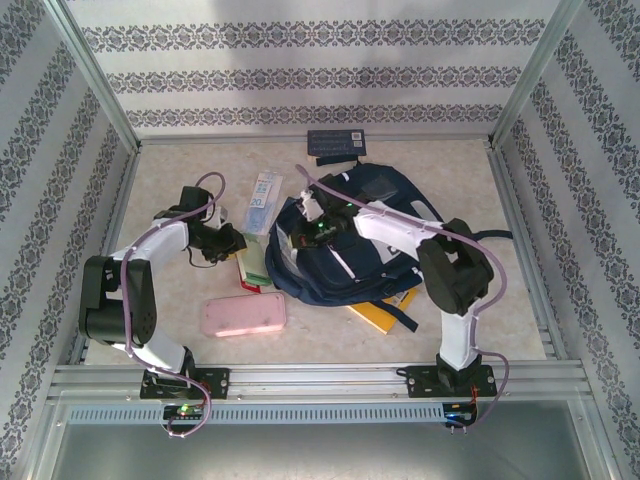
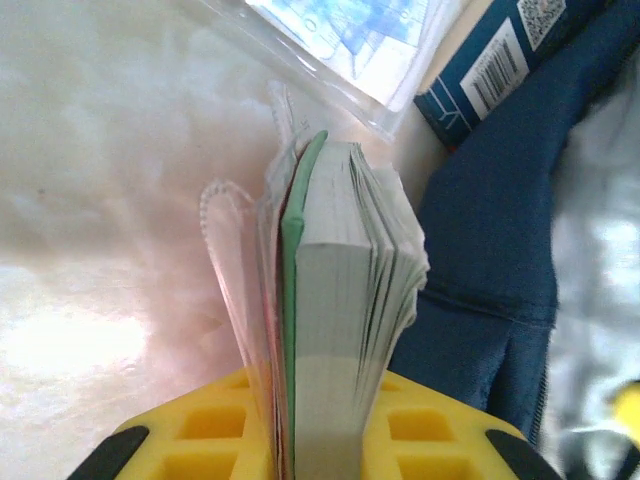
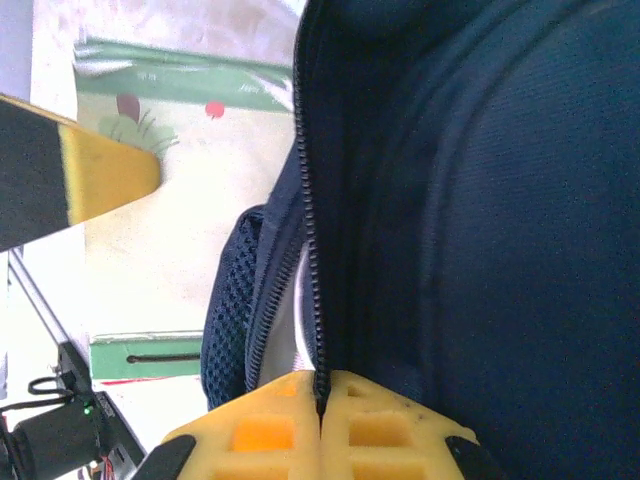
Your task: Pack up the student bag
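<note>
The student bag [image 1: 350,245], navy blue with white stripes, lies in the middle of the table. My right gripper [image 1: 306,226] is at its left upper edge, shut on the bag's zipper edge [image 3: 310,250]; the yellow pads [image 3: 270,430] meet on the zipper teeth, and the bag's mouth gapes a little beside them. My left gripper [image 1: 238,243] is just left of the bag. Its pads [image 2: 200,440] press both sides of a thick green-covered book [image 2: 345,300] with a clear plastic sleeve [image 2: 235,270] against its cover. The book stands on edge beside the bag [image 2: 490,230].
A pink pencil case [image 1: 243,316] lies at the front left. A yellow book [image 1: 385,312] sticks out from under the bag's near side. A clear packet with blue print [image 1: 263,200] lies behind the left gripper, and a dark blue box [image 1: 337,146] sits by the back wall.
</note>
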Available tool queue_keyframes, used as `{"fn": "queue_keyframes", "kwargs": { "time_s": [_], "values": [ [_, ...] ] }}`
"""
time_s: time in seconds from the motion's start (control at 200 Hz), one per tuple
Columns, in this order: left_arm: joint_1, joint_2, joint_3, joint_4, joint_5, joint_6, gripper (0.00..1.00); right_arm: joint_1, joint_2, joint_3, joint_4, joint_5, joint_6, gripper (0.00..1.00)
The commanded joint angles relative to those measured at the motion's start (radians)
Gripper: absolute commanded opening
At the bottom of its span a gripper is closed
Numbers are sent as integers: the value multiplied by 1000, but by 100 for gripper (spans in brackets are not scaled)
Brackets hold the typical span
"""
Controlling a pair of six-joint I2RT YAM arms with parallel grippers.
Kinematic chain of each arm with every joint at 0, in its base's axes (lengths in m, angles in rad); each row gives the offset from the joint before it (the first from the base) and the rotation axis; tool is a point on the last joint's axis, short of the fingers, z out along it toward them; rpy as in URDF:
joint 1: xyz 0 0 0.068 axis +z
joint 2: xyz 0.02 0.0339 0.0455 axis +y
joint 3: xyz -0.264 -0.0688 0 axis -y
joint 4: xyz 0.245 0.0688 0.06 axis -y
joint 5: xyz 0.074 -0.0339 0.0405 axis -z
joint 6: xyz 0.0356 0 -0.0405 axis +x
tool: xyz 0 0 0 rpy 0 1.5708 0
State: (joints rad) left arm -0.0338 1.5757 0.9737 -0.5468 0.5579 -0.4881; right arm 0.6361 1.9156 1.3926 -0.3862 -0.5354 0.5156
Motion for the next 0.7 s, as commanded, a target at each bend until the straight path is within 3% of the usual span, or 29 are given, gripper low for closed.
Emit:
{"fn": "queue_keyframes", "kwargs": {
  "time_s": [0.0,0.135,0.23,0.325,0.54,0.694],
  "values": [
    [-18,-33,72,-109,-79,56,7,-26,-65,-14,-33,54,-34,0],
    [-30,-29,64,-71,-13,26,26,-33,-70,-25,-40,41,-42,0],
    [-39,-36,40,-12,56,-12,47,-38,-66,-36,-33,33,-41,0],
    [-50,-56,36,17,91,-27,57,-43,-63,-43,-25,22,-39,0],
    [-75,-69,-4,127,181,-83,66,-51,-59,-52,-5,4,-30,0],
    [-132,-32,9,120,123,-72,66,-52,-60,-55,-1,2,-26,0]
  ]
}}
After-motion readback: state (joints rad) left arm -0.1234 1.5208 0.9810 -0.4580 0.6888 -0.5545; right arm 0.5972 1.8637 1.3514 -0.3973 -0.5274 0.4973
